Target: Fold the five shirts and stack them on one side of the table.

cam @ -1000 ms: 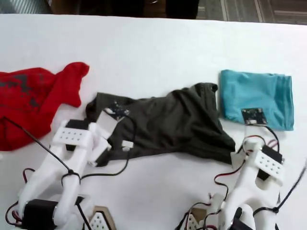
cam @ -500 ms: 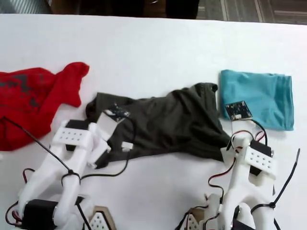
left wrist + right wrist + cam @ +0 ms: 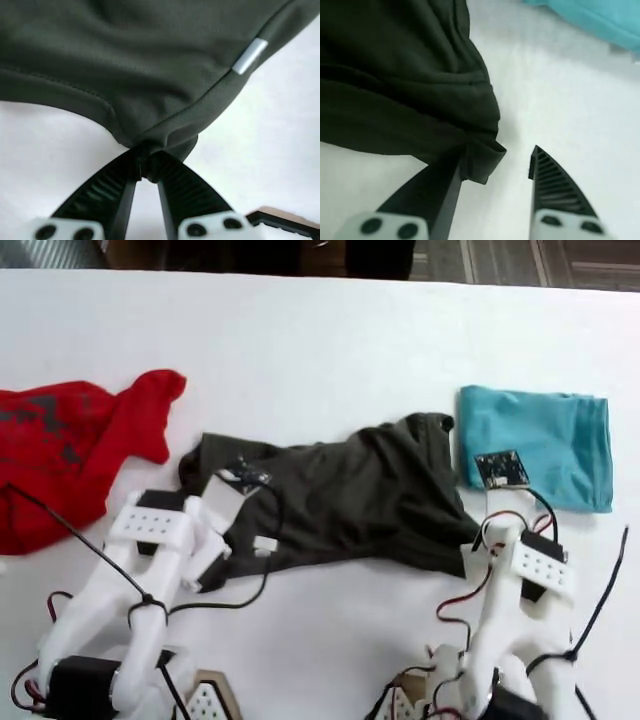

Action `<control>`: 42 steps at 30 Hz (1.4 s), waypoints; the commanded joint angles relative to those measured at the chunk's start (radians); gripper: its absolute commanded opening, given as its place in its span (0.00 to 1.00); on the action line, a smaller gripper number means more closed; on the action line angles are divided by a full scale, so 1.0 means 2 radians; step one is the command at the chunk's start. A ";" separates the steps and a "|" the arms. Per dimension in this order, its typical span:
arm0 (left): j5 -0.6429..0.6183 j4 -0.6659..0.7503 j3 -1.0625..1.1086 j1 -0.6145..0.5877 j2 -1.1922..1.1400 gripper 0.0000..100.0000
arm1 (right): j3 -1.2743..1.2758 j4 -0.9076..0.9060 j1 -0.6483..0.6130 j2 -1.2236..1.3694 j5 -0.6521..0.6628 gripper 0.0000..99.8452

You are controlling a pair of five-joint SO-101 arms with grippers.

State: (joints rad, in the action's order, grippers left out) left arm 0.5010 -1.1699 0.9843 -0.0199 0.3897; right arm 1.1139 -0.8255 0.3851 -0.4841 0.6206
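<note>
A dark green shirt (image 3: pixel 360 500) lies crumpled across the middle of the white table (image 3: pixel 300 330). My left gripper (image 3: pixel 145 167) is shut on a bunched corner of the dark green shirt (image 3: pixel 150 60), at its near left edge (image 3: pixel 222 558). My right gripper (image 3: pixel 499 156) stands open at the shirt's near right corner (image 3: pixel 478 540). One finger touches the folded hem of the dark green shirt (image 3: pixel 395 75); the other finger is over bare table. A folded teal shirt (image 3: pixel 540 440) lies at the right, and a crumpled red shirt (image 3: pixel 70 450) at the left.
A small grey tag (image 3: pixel 250 55) is sewn on the dark shirt's seam. The teal shirt's edge (image 3: pixel 590 17) is just beyond the right gripper. Cables trail from both arms along the near table edge. The far strip of the table is bare white.
The right arm has moved slightly left, to the dark shirt's right corner. The left arm has kept still, holding the shirt.
</note>
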 commanded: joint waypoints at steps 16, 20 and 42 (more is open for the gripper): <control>0.005 0.000 -0.007 0.001 0.012 0.03 | -0.046 -0.040 -0.001 -0.036 -0.008 0.02; 0.005 0.001 -0.007 0.001 0.012 0.03 | -0.046 -0.059 -0.001 -0.077 -0.008 0.02; 0.001 -0.097 -0.149 0.000 0.013 0.03 | -0.070 -0.016 -0.022 -0.092 -0.085 0.02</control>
State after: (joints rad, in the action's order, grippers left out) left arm 0.5010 -1.2804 0.8232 -0.0199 0.3897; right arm 1.0925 -0.8516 0.3713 -0.6329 0.4872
